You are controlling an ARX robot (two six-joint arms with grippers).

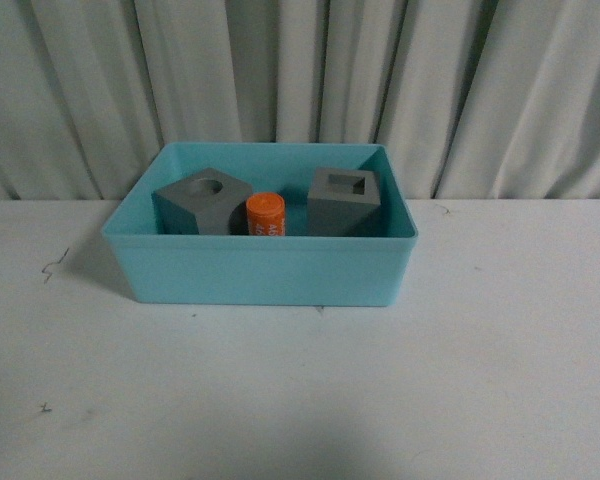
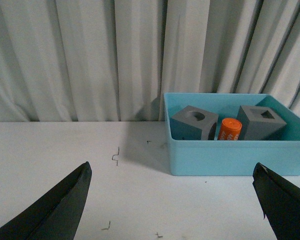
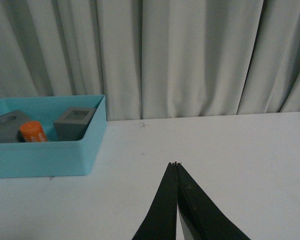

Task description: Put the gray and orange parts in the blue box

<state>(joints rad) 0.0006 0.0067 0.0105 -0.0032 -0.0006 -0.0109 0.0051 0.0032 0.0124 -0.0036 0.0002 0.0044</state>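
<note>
The blue box (image 1: 260, 275) stands on the white table at the middle back. Inside it are a gray cube with a round recess (image 1: 202, 201) on the left, the orange cylinder (image 1: 265, 213) in the middle, and a gray cube with a square recess (image 1: 344, 200) on the right. The box (image 2: 230, 155) and its parts also show in the left wrist view, and the box (image 3: 40, 157) shows in the right wrist view. My left gripper (image 2: 172, 172) is open and empty over the table, short of the box. My right gripper (image 3: 176, 164) is open and empty, to the right of the box. Neither arm shows in the front view.
A pleated gray curtain (image 1: 300, 80) hangs behind the table. Small dark marks (image 1: 54, 265) lie on the white tabletop (image 1: 300, 400) left of the box.
</note>
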